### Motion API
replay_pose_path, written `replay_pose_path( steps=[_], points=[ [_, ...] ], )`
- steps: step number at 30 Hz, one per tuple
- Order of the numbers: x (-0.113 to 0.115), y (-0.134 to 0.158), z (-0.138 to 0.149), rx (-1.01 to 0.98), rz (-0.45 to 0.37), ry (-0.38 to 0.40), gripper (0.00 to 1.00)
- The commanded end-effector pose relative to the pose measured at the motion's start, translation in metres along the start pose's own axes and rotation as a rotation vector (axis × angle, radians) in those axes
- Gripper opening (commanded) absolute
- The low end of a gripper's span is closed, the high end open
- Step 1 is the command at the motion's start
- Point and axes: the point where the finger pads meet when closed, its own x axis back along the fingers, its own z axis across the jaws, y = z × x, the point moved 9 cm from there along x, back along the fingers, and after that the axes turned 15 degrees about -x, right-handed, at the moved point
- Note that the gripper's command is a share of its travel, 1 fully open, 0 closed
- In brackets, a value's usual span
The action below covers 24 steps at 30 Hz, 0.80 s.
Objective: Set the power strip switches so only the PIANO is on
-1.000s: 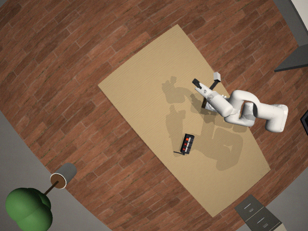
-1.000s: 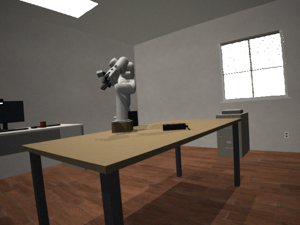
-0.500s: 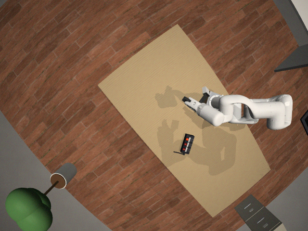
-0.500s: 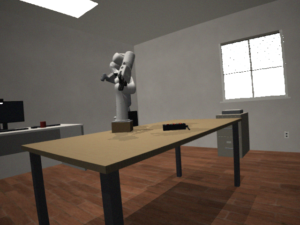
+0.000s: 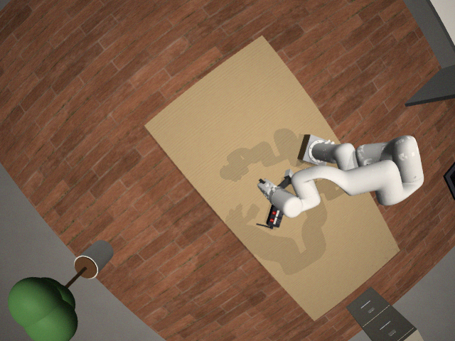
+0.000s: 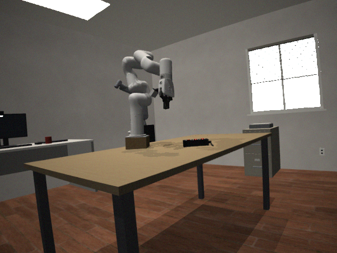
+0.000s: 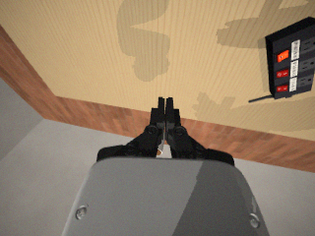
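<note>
A black power strip lies flat on the tan table, the right way up. It shows three red rocker switches with white labels beside them; the top one looks brighter than the other two. Its far end is cut off by the wrist view's edge. It also shows in the overhead view, partly under the arm, and in the side view. My gripper is shut and empty. It hangs high above the table, apart from the strip, near the table's long edge. The label text is too small to read.
The arm's base block stands on the table. A short cord sticks out of the strip's near end. A grey cabinet stands beyond the table's far end. A desk with a monitor is at the left wall.
</note>
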Motion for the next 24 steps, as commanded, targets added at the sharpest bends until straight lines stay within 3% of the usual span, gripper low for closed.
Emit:
replay_pose_path(
  steps=[1, 3, 4, 7, 9, 11, 12, 15, 17, 21, 24],
  points=[
    [-0.022, 0.033, 0.056, -0.110, 0.072, 0.074, 0.00],
    [-0.022, 0.033, 0.057, -0.110, 0.072, 0.074, 0.00],
    [-0.033, 0.040, 0.084, -0.158, 0.107, 0.101, 0.00],
    [-0.033, 0.040, 0.084, -0.158, 0.107, 0.101, 0.00],
    [-0.055, 0.049, 0.137, -0.245, 0.178, 0.136, 0.00],
    [-0.055, 0.049, 0.137, -0.245, 0.178, 0.136, 0.00],
    [-0.065, 0.050, 0.161, -0.283, 0.212, 0.146, 0.00],
    [-0.075, 0.049, 0.182, -0.317, 0.242, 0.152, 0.00],
    [-0.091, 0.046, 0.216, -0.372, 0.291, 0.156, 0.00],
    [-0.106, 0.041, 0.245, -0.420, 0.334, 0.153, 0.00],
    [-0.108, 0.040, 0.249, -0.427, 0.341, 0.152, 0.00]
  ],
)
